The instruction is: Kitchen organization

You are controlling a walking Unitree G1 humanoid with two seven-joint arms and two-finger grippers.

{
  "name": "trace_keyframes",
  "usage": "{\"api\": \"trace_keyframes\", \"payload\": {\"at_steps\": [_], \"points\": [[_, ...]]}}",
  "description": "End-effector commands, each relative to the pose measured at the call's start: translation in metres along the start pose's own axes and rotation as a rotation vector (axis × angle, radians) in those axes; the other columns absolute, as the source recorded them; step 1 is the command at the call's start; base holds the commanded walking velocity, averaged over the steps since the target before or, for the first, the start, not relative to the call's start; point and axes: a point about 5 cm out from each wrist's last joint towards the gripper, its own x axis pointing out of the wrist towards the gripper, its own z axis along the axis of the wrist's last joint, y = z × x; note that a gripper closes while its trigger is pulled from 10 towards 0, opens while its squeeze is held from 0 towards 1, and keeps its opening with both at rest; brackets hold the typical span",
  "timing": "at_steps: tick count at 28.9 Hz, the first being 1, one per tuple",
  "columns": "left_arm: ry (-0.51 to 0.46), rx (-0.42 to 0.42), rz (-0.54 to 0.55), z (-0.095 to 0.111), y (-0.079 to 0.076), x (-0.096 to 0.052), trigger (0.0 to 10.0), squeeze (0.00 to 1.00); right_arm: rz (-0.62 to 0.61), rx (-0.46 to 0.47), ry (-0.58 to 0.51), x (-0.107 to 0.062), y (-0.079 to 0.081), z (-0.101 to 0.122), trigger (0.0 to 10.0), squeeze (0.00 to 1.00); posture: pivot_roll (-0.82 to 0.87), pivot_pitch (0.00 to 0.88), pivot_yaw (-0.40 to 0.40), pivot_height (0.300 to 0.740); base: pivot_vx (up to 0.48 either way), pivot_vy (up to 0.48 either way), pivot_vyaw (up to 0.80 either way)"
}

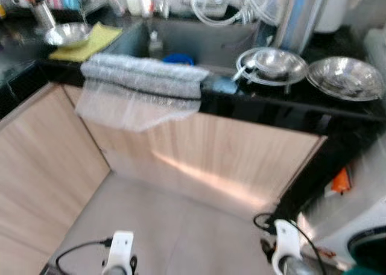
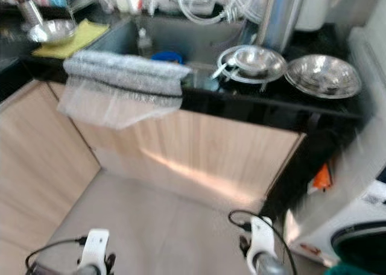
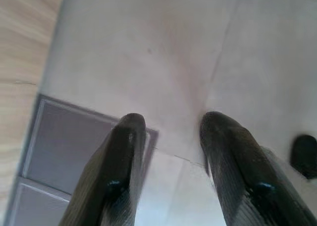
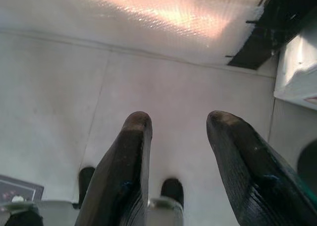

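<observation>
Grey towel (image 1: 142,76) draped over counter edge (image 1: 265,103); bowls (image 1: 345,77) beyond.

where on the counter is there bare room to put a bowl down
Little room. Right of the sink, two steel bowls fill the black counter. The front edge is draped by a grey towel. The left corner holds another bowl on a yellow cloth; a bare black strip lies beside it.
</observation>
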Motion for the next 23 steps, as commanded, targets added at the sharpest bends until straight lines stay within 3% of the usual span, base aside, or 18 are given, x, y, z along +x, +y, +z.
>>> {"api": "trace_keyframes", "payload": {"at_steps": [1, 18, 23], "points": [[0.018, -0.001, -0.009, -0.0049, -0.0040, -0.0010, 10.0, 0.00, -0.022, 0.001, 0.021, -0.0026, -0.0082, -0.0069, 10.0, 0.00, 0.02, 0.052, 0.042, 0.740, 0.296, 0.000, 0.00], [0.023, 0.026, -0.018, -0.0077, -0.0035, -0.0017, 10.0, 0.00, -0.015, -0.008, 0.033, -0.0033, -0.0067, -0.0113, 10.0, 0.00, 0.02, 0.030, 0.050, 0.740, 0.268, 0.000, 0.00], [0.004, 0.010, -0.017, -0.0037, 0.0022, -0.0010, 10.0, 0.00, -0.017, 0.008, 0.025, -0.0028, -0.0039, -0.0110, 10.0, 0.00, 0.02, 0.048, 0.062, 0.740, 0.000, 0.000, 0.00]]}}
